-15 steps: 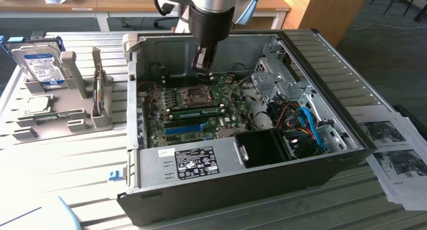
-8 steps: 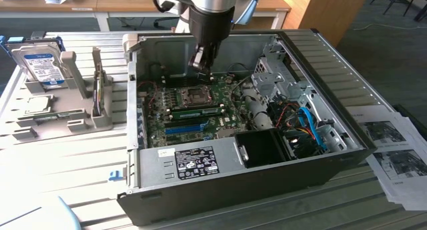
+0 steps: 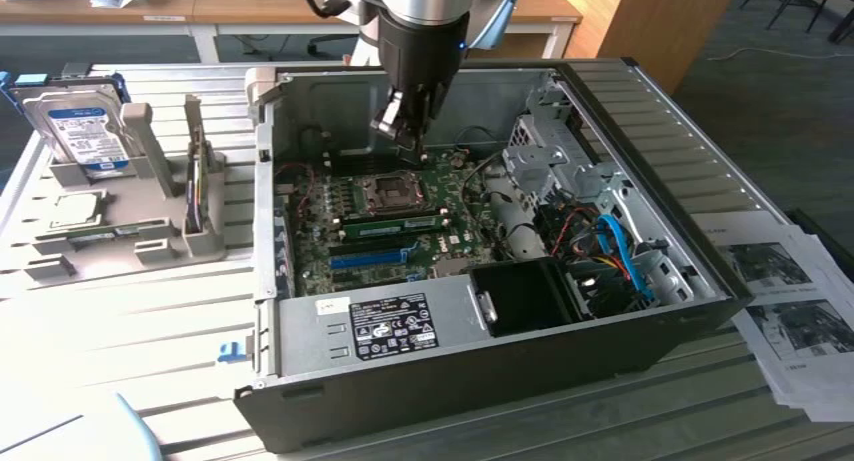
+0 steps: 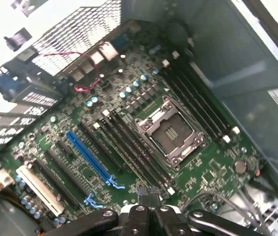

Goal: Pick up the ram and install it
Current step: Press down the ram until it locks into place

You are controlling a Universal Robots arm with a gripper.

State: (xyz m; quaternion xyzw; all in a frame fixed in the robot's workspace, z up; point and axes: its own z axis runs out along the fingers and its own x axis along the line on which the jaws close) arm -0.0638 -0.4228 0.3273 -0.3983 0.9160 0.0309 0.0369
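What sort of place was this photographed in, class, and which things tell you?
Probably a robotics lab or workshop: an open computer case lies on a slatted metal table, a hard drive stands in a grey fixture, and office desks stand behind.

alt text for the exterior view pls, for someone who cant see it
A robot arm's gripper, shut, hangs inside an open computer case above the motherboard, where a green ram stick sits in a slot near the CPU socket. To the exterior view's left, a hard drive stands in a grey holder on the table.
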